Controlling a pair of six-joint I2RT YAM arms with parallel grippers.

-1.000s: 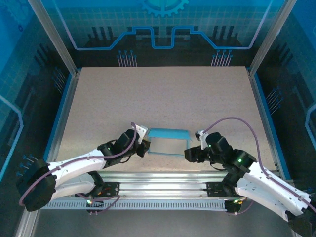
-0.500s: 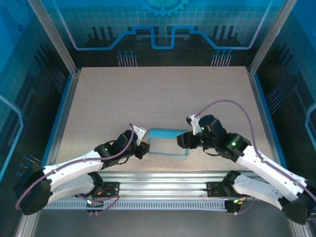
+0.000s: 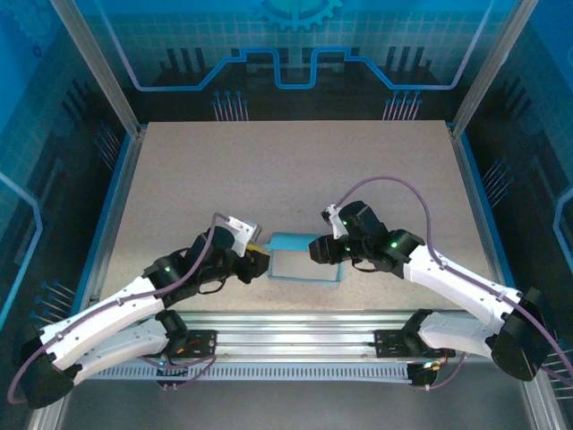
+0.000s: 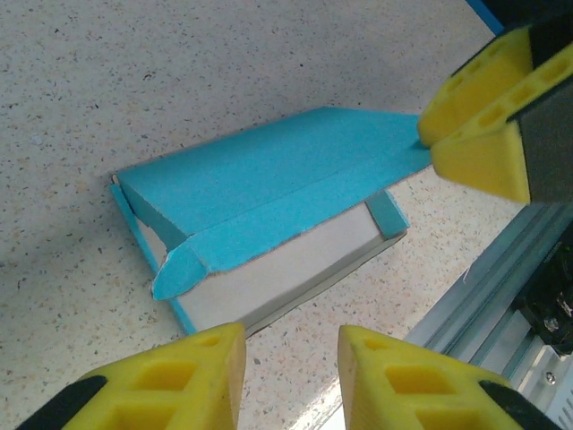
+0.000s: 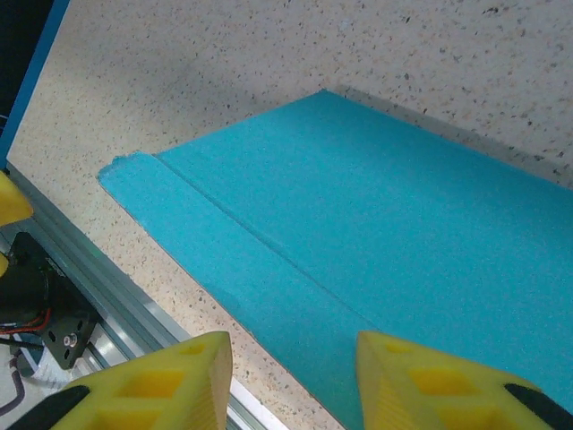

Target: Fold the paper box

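**A:** At the near edge of the table (image 3: 286, 170), where's the box?

**B:** The paper box (image 3: 304, 262) lies flat on the table, just ahead of the front rail (image 3: 286, 327), between the two grippers. It's blue outside and white-grey inside.

**A:** Lid down?

**B:** No. It slants over the far part of the base. The front flap is bent down along a crease, and there's a small rounded tab at the lid's left end. The pale inside of the base shows under it, with a low blue wall at each end.

**A:** Left gripper?

**B:** The left gripper (image 3: 260, 262) is just beside the box's left end. Its fingers are apart with nothing between them — the wrist camera looks across the box from there.

**A:** Right one?

**B:** The right gripper (image 3: 315, 251) is at the lid's right end, with its fingers apart above the blue surface. In the left wrist view the flap's corner reaches right up to its fingertips — can't tell if they touch. Not clamped on anything I can see.
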